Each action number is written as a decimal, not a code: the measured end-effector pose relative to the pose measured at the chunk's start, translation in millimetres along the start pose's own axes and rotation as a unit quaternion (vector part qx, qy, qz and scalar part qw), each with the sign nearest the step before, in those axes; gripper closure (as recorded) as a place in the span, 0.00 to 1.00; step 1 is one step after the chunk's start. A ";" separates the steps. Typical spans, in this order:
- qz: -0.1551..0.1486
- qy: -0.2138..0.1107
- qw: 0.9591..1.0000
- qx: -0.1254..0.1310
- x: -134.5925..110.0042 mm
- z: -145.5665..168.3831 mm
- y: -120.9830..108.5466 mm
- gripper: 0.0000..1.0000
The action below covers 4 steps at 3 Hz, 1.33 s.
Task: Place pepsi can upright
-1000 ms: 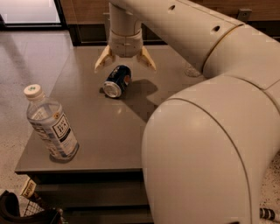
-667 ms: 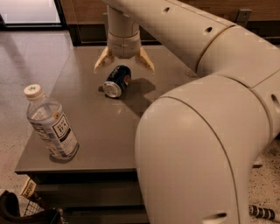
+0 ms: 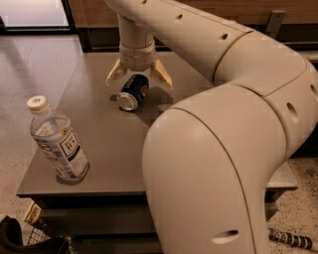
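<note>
1. Looking down on a low grey table [image 3: 109,149] from behind a big cream robot arm [image 3: 223,124]. The arm fills the right half of the view and bends up and over towards the table's far side.
2. The gripper [image 3: 139,83] points straight down over the far part of the table, at the end of the arm's round wrist. Its two tan fingers [image 3: 114,73] are spread wide apart and grasp nothing.
3. The can [image 3: 135,89] lies on its side on the table, right under the gripper, with its far part between the two fingertips. Neither finger touches it.
4. The can is blue with white lettering. One silver end [image 3: 127,101] faces the viewer, turned a little to the picture's left. The other end points away, under the wrist. A dark shadow lies on the table just beside the can, on the picture's right.
5. A clear plastic bottle [image 3: 58,144] stands upright near the table's front left corner, well apart from the can. It has a white cap [image 3: 37,102] and a white label with dark print.
6. The floor [image 3: 25,69] around the table is pale and speckled.
7. A brown panel [image 3: 278,7] runs along the back of the scene.
8. At the bottom left corner of the view is part of a dark wire basket [image 3: 30,238]. At the bottom right, a short black rod [image 3: 290,239] with pale bands lies on the floor.
</note>
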<state>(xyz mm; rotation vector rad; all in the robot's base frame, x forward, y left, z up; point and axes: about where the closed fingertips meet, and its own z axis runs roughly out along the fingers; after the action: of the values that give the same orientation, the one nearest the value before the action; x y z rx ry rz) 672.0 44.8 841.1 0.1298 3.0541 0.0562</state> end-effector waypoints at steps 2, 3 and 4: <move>0.032 0.004 0.999 -0.002 -1.3 16.2 4.3 0.00; 0.031 0.007 0.999 0.007 -1.0 22.1 6.2 0.15; 0.031 0.006 0.999 0.005 -2.3 24.3 7.0 0.38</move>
<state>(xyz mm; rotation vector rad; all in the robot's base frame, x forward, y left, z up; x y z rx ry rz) 676.9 52.4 817.4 0.2248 3.0627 0.0456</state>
